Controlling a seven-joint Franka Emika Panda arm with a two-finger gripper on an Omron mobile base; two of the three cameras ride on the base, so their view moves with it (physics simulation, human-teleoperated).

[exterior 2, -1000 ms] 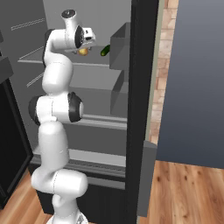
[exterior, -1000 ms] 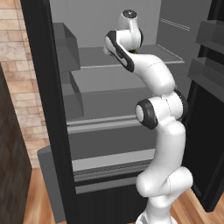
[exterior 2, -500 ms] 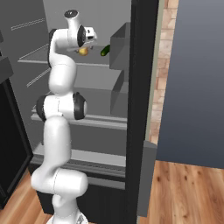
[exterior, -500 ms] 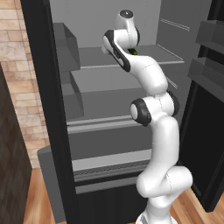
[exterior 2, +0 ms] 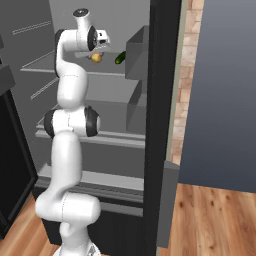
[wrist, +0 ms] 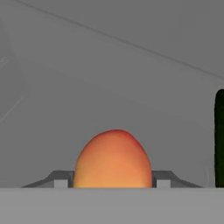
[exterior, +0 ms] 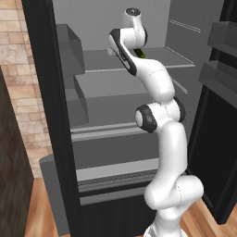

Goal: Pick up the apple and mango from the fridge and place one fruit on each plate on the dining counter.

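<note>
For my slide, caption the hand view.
Claw straddling an orange-red mango on a grey fridge shelf.

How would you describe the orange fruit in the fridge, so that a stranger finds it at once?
Look into the open fridge, at its upper grey shelf. There the gripper reaches in, and the mango lies between its fingers. It is egg-shaped, orange-yellow with a red blush, unlike the long dark green vegetable beside it.
</note>
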